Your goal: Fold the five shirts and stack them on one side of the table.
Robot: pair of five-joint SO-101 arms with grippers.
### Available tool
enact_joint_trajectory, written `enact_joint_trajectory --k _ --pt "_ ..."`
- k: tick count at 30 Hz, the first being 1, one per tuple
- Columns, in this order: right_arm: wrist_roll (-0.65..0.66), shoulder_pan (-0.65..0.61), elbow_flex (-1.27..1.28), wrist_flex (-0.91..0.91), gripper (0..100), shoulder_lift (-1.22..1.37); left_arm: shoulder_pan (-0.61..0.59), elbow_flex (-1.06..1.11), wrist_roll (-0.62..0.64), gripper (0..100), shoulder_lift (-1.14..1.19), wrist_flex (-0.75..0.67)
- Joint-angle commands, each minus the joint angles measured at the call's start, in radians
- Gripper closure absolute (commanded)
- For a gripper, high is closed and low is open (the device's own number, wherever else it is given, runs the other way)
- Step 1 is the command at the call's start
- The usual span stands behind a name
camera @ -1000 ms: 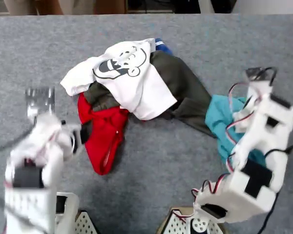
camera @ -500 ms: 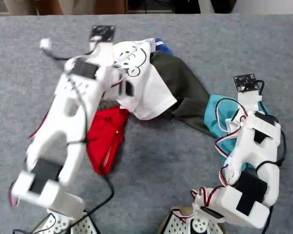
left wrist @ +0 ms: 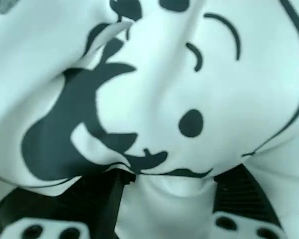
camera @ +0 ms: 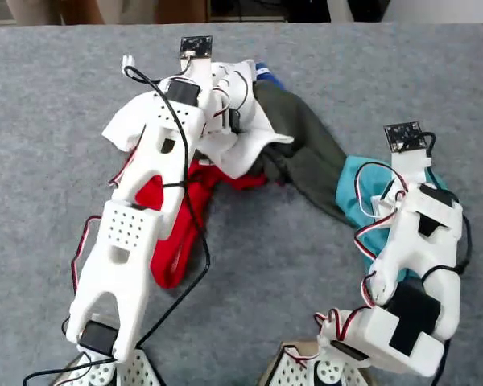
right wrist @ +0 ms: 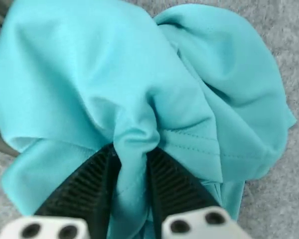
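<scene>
Heap of shirts unfolded, none stacked; task at its start, by my reading.

Left claw [left wrist: 172, 184] sits on the white shirt [camera: 249, 149] at about 12 o'clock of the surface [camera: 56, 104]; jaws spread, printed cloth bulging between the pads; probably not yet nipped, though the wrist view is too close to be sure.

Right claw [right wrist: 131, 152] at about 3 o'clock; pressed together on a raised ridge of the teal shirt [camera: 358, 193]; ridge runs straight out along the claw's own line.

Key relation: the white shirt lies on top of the heap; the dark olive shirt [camera: 306, 153] runs under it from 12 toward 3 o'clock and meets the teal one; the red shirt [camera: 175, 241] trails from under the white toward 8 o'clock, partly beneath the left arm; a scrap of blue shirt [camera: 267, 76] peeks out at the far edge. Heap's long axis roughly 10 to 4 o'clock.

Left arm nearer white and red; right arm nearer teal and olive.

Room: broad bare surface at 9 to 10 o'clock and at 6 o'clock between the arm bases; a lesser patch at 1 to 2 o'clock. Teal lies close to the 3 o'clock edge; a pull toward 6 or 7 o'clock looks safer than outward.
</scene>
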Motion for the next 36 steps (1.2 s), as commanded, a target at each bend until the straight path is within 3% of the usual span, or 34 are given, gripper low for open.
enact_joint_trajectory --k 1,3,8,14,17,25,36 --pt "0.005 -0.031 0.019 -0.008 99.7 -0.001 0.015 -0.21 -0.086 89 0.143 0.12" --pt "-0.012 -0.031 0.019 -0.011 99.7 -0.001 0.028 -0.298 -0.17 98 0.183 0.201" --pt "-0.015 -0.031 0.019 -0.011 99.7 -0.002 0.029 -0.364 -0.321 98 0.239 0.324" --pt "-0.015 -0.03 0.019 -0.011 99.7 -0.001 -0.164 -0.454 -0.262 98 0.202 0.341" --pt "-0.015 -0.03 0.019 -0.012 99.7 0.001 -0.295 -0.42 -0.207 98 0.085 0.344" --pt "-0.015 -0.03 0.019 -0.012 99.7 0.002 -0.559 -0.397 -0.204 98 -0.268 0.344" --pt "-0.015 -0.038 0.019 -0.012 99.7 0.002 -0.806 -0.385 -0.201 98 -0.567 0.342"
